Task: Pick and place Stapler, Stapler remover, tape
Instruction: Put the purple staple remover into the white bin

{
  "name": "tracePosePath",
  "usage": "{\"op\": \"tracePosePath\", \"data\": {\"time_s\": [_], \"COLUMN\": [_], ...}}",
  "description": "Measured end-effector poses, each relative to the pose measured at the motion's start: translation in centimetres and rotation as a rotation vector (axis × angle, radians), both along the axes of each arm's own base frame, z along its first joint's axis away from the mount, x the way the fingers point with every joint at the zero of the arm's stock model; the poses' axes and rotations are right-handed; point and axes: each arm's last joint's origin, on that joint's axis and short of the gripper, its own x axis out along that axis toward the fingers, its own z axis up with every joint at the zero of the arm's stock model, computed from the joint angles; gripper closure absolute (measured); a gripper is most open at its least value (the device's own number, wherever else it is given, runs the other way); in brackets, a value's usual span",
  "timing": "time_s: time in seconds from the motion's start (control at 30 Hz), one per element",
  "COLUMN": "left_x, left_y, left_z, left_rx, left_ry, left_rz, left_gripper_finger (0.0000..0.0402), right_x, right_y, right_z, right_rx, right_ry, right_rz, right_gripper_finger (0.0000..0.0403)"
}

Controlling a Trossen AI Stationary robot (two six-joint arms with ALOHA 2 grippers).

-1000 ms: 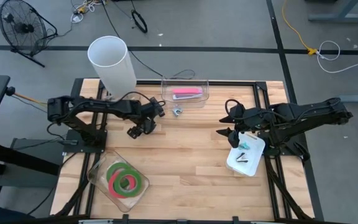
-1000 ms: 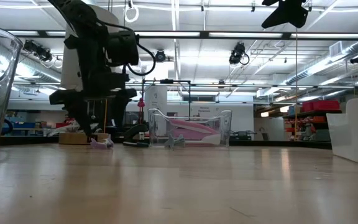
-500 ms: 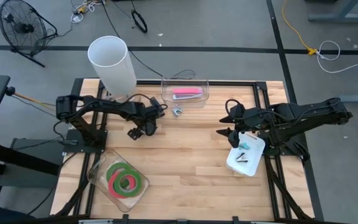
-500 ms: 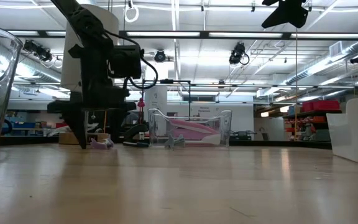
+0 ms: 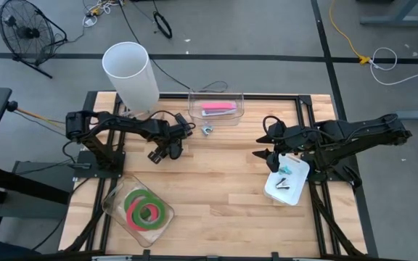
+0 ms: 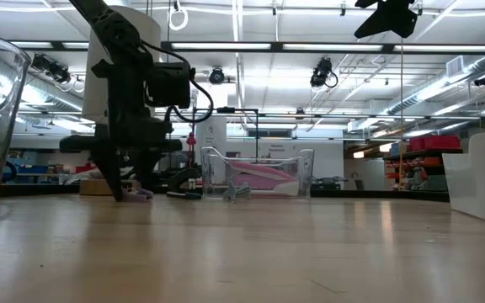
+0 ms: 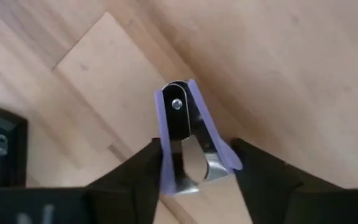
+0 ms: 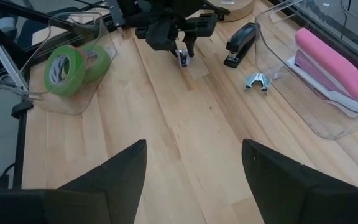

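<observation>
The left end effector is lowered to the wooden surface with its fingers spread either side of a purple staple remover, not yet clenched on it. The right end effector hangs released beside the white tray. The pink stapler lies in the clear bin, the green and red tape rolls in another clear container, with a black stapler and a silver staple remover loose near the bin

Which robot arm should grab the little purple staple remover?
The left. Its pincer is already down at the purple staple remover, a finger on each side. The right pincer waits open, far across the table.
</observation>
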Motion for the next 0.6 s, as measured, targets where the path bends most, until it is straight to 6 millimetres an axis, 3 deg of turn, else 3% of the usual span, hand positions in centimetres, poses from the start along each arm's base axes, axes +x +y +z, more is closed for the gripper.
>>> {"op": "tracePosePath", "data": {"time_s": [0.3,0.6], "left_x": [-0.04,-0.11], "left_y": [0.19,0.25], "left_z": [0.01,0.27], "left_rx": [0.054,0.085], "left_ry": [0.014,0.021], "left_rz": [0.011,0.043], "left_gripper_finger": [0.0293,0.0306], "right_x": [0.0,0.03], "right_y": [0.01,0.01], "right_z": [0.0,0.04], "right_rx": [0.0,0.0], "right_ry": [0.0,-0.005], "right_rz": [0.0,0.0], "right_gripper_finger": [0.0142,0.0142]}}
